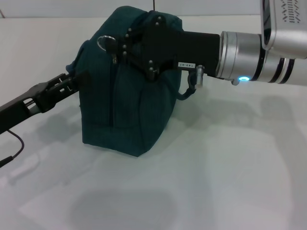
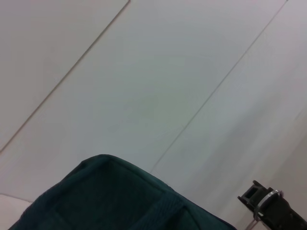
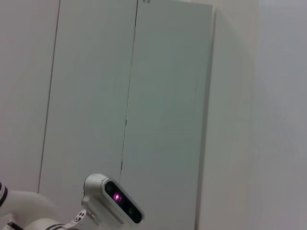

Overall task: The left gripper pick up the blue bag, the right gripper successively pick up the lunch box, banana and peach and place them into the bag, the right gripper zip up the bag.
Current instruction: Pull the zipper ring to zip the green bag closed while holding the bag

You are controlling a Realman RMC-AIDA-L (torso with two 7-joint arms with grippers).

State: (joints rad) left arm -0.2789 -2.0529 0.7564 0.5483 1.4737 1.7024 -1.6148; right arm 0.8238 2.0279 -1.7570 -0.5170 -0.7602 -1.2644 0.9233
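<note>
The blue bag (image 1: 124, 105) stands upright on the white table, with its zipper line running down the side that faces me. My left gripper (image 1: 76, 79) is at the bag's left side, still mostly open and closing on its fabric. My right gripper (image 1: 116, 48), with its white label, reaches in from the right across the bag's top. It is shut on the zipper pull, whose metal ring (image 1: 104, 43) sticks out beside the fingertips. The bag's top also shows in the left wrist view (image 2: 110, 196). The lunch box, banana and peach are out of view.
The white table (image 1: 216, 182) spreads in front of and to the right of the bag. A thin black cable (image 1: 14, 146) trails from the left arm at the left edge. The right wrist view shows only pale wall panels and my left arm with its wrist camera (image 3: 112, 199).
</note>
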